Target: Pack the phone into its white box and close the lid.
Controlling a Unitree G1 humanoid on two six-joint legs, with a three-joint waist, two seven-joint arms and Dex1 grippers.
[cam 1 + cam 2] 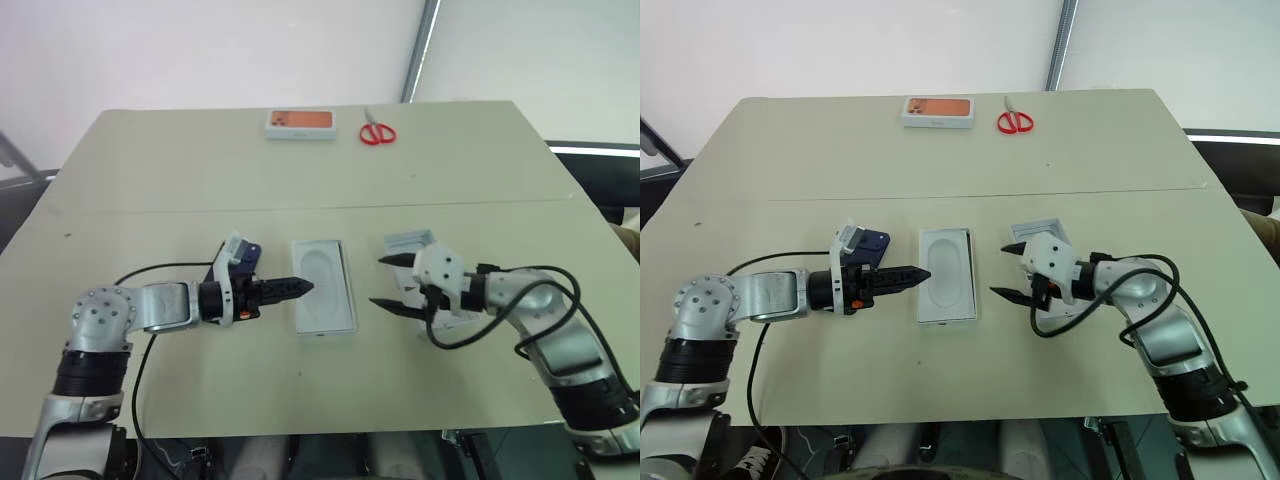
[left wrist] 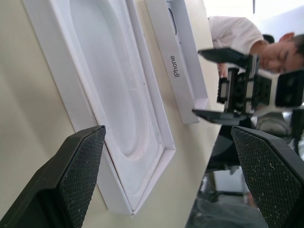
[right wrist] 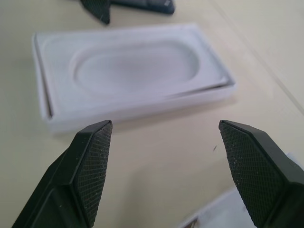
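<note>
Both claws hang released over the table [image 1: 150, 160], my left claw [image 1: 305, 288] beside the box [image 1: 347, 290] and my right claw [image 1: 385, 282] just past it, before the lid [image 1: 408, 242]. Inside the box sits a white insert [image 1: 322, 285] with an oval recess. Behind my left wrist lies the phone [image 1: 874, 241], not yet packed, so I judge the packing and the closing both remain.

The table [image 1: 150, 170] bears one white box [image 1: 324, 286] with its oval-recessed insert, one lid [image 1: 412, 243], one phone [image 1: 872, 242], one orange-pictured box [image 1: 300, 122] and one pair of red scissors [image 1: 377, 131].
</note>
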